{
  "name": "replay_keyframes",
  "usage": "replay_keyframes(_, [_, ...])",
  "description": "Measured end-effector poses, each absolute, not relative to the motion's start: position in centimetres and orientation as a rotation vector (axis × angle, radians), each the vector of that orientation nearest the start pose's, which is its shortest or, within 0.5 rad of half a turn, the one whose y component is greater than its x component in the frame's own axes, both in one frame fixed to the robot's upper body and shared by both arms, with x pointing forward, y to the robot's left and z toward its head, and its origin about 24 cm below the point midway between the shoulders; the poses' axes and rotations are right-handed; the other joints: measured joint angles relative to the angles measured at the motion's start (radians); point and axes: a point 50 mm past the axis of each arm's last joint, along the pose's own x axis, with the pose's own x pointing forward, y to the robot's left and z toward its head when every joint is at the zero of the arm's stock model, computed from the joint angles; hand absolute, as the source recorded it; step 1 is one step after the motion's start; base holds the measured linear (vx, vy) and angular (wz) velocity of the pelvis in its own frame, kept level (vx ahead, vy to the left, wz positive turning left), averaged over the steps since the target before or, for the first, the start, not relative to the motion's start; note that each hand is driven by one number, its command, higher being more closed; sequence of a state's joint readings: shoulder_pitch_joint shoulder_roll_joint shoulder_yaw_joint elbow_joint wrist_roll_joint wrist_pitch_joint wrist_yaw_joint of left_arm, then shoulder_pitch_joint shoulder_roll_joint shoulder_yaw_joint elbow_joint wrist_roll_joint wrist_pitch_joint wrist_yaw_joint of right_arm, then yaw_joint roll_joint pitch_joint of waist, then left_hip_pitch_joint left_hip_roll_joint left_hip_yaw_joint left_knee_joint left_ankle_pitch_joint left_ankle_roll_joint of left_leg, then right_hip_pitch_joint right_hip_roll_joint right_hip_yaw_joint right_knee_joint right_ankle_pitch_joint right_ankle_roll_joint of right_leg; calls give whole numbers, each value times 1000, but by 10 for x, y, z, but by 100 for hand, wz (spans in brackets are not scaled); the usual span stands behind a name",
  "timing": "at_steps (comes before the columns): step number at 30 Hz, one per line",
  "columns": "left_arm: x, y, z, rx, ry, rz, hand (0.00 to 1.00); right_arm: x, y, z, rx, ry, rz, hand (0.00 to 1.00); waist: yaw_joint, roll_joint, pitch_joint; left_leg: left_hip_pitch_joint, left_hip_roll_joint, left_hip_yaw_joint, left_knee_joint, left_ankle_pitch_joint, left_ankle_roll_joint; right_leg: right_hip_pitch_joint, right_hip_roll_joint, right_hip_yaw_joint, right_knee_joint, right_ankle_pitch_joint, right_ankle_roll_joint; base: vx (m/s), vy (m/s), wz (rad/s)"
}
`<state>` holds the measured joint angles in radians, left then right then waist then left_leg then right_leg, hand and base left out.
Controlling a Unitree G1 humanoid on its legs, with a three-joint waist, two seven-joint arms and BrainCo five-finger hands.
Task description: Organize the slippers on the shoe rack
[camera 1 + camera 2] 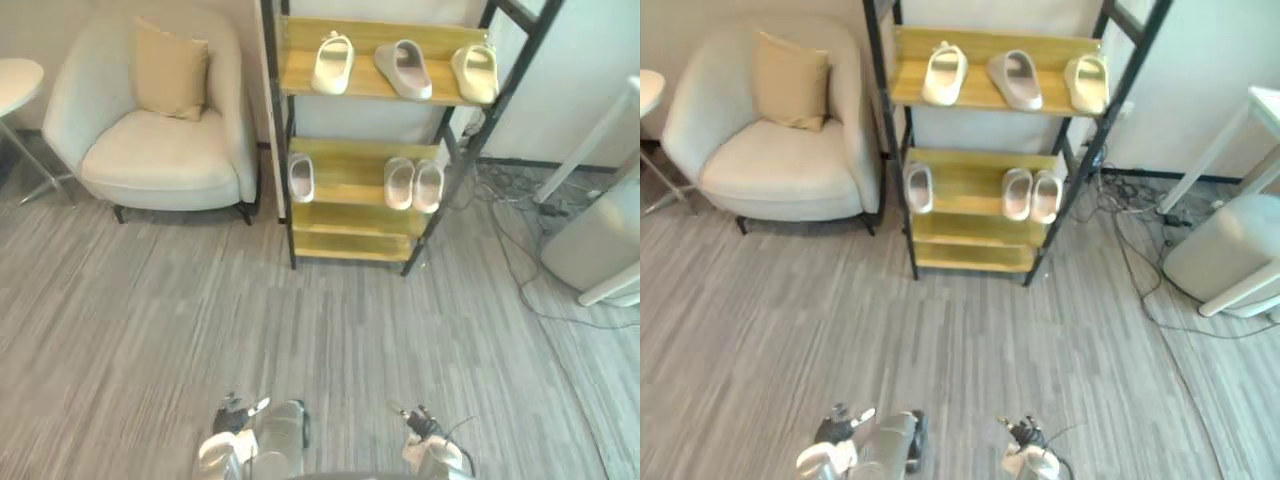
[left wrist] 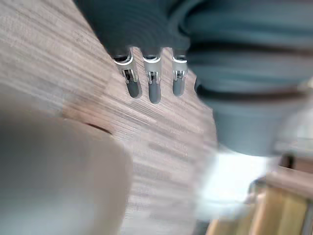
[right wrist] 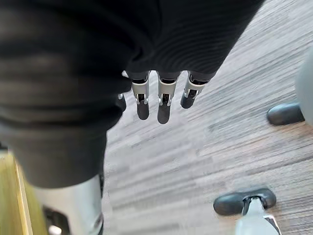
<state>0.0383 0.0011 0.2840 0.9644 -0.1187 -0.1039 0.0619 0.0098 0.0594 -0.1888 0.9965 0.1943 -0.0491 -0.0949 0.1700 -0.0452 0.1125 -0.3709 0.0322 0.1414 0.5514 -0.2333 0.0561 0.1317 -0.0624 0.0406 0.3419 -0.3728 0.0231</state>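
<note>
The shoe rack (image 1: 345,218), wooden shelves in a black frame, stands against the far wall. Its top shelf holds a cream slipper (image 1: 333,62), a grey slipper (image 1: 403,68) and a yellowish slipper (image 1: 476,72). One pale slipper (image 1: 301,177) lies at the left of the middle shelf. Two more pale slippers (image 1: 399,182) (image 1: 429,185) sit side by side at its right. My left hand (image 2: 154,90) hangs over the floor, fingers straight and holding nothing. My right hand (image 3: 164,105) hangs the same way, far from the rack.
A beige armchair (image 1: 160,120) with a cushion stands left of the rack, and a round white table (image 1: 15,80) at the far left. Cables (image 1: 520,235) trail on the floor right of the rack, beside a white rounded unit (image 1: 600,240). Grey striped floor lies before the rack.
</note>
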Motion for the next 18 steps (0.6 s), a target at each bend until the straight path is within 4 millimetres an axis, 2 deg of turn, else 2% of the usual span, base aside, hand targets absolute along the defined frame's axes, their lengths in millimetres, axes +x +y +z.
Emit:
replay_keyframes(1, [130, 197, -146, -195, 887, 400, 0, 134, -157, -151, 275, 960, -336, 0, -4, -1, 0, 12, -6, 3, -1, -8, 8, -13, -5, 2, 44, 12, 23, 639, 347, -29])
replay_keyframes(2, [131, 197, -146, -187, 890, 391, 0, 134, -156, -151, 275, 961, -331, 0, -9, 0, 1, 37, -16, 3, -10, -21, 17, -42, -12, 5, 125, 34, 61, 398, 227, 3])
replay_keyframes(3, [132, 194, -148, -176, 912, 368, 0, 128, -157, -153, 276, 975, -336, 0, -17, 9, 10, 126, -40, -8, -47, -54, 29, -136, -17, -3, 400, 64, 108, 573, 308, 11])
replay_keyframes(5, [134, 192, -148, -172, 913, 356, 0, 123, -159, -154, 276, 981, -346, 0, -24, 17, 16, 211, -49, -16, -93, -62, 29, -204, -19, -41, 524, 60, 100, 426, 180, 22])
replay_keyframes(6, [136, 190, -147, -170, 910, 347, 0, 125, -160, -153, 274, 966, -347, 0, -33, 21, 17, 263, -53, -25, -128, -63, 29, -254, -29, -95, 547, 54, 91, 467, 133, 40])
replay_keyframes(7, [136, 189, -148, -171, 914, 342, 0, 129, -161, -151, 275, 950, -350, 0, -41, 28, 25, 338, -55, -43, -187, -63, 28, -290, -35, -169, 496, 41, 66, 379, 80, 41])
replay_keyframes(8, [137, 188, -148, -171, 913, 339, 0, 129, -162, -151, 276, 947, -352, 0, -46, 27, 25, 365, -55, -51, -206, -63, 28, -306, -36, -197, 460, 39, 61, 466, 64, 56])
replay_keyframes(9, [137, 185, -148, -175, 919, 333, 0, 130, -163, -151, 282, 942, -363, 0, -58, 26, 26, 437, -53, -70, -261, -69, 18, -341, -35, -250, 331, 45, 45, 311, 17, 36])
replay_keyframes(10, [137, 185, -149, -176, 921, 332, 0, 131, -164, -150, 284, 939, -367, 0, -59, 26, 26, 447, -51, -71, -270, -70, 15, -347, -33, -254, 305, 51, 39, 358, 13, 39])
replay_keyframes(11, [137, 184, -149, -177, 921, 331, 0, 133, -166, -150, 290, 933, -377, 0, -60, 26, 27, 480, -47, -74, -298, -79, 0, -376, -25, -260, 183, 97, 26, 334, -7, 20])
replay_keyframes(13, [136, 184, -149, -173, 923, 329, 0, 135, -166, -149, 283, 930, -373, 0, -61, 23, 28, 509, -43, -82, -312, -95, -24, -409, -22, -270, 68, 168, 0, 419, -57, 32])
replay_keyframes(15, [134, 185, -149, -161, 929, 331, 0, 134, -164, -150, 260, 941, -354, 0, -65, 10, 24, 574, -34, -123, -323, -127, -80, -418, -8, -298, -23, 302, -53, 554, -160, 50])
replay_keyframes(16, [134, 186, -149, -159, 929, 331, 0, 134, -164, -150, 260, 944, -354, 0, -65, 8, 23, 579, -32, -127, -323, -129, -84, -416, -6, -299, -26, 321, -63, 567, -225, 41])
replay_keyframes(17, [130, 181, -151, -170, 941, 330, 0, 136, -168, -150, 249, 946, -352, 0, -68, 32, 3, 601, 17, -154, -316, -142, -99, -395, 31, -318, -14, 342, -81, 447, -188, 17])
replay_keyframes(18, [128, 180, -152, -172, 945, 331, 0, 137, -167, -150, 248, 942, -350, 0, -69, 38, -5, 594, 30, -159, -307, -141, -102, -390, 42, -326, -14, 334, -90, 669, -296, 13])
